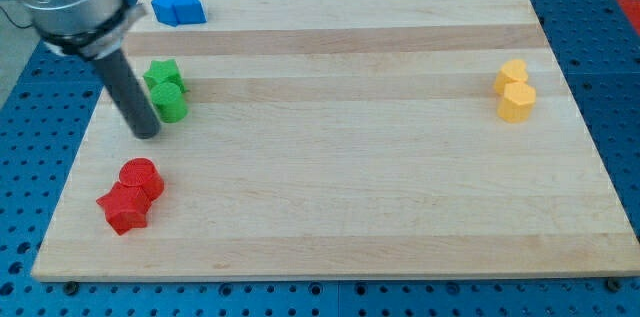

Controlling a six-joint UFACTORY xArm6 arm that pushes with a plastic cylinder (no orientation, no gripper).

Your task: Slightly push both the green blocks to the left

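Two green blocks touch each other near the board's upper left: a star-like green block (161, 75) above a rounder green block (170, 101). My tip (146, 131) rests on the board just below and to the left of the lower green block, very close to it; contact cannot be told. The dark rod rises from the tip toward the view's top left.
Two blue blocks (178, 7) lie at the top left edge of the wooden board (340, 157). A red cylinder (140, 177) and a red star-like block (123, 207) sit at the lower left. Two yellow blocks (514, 90) sit at the right.
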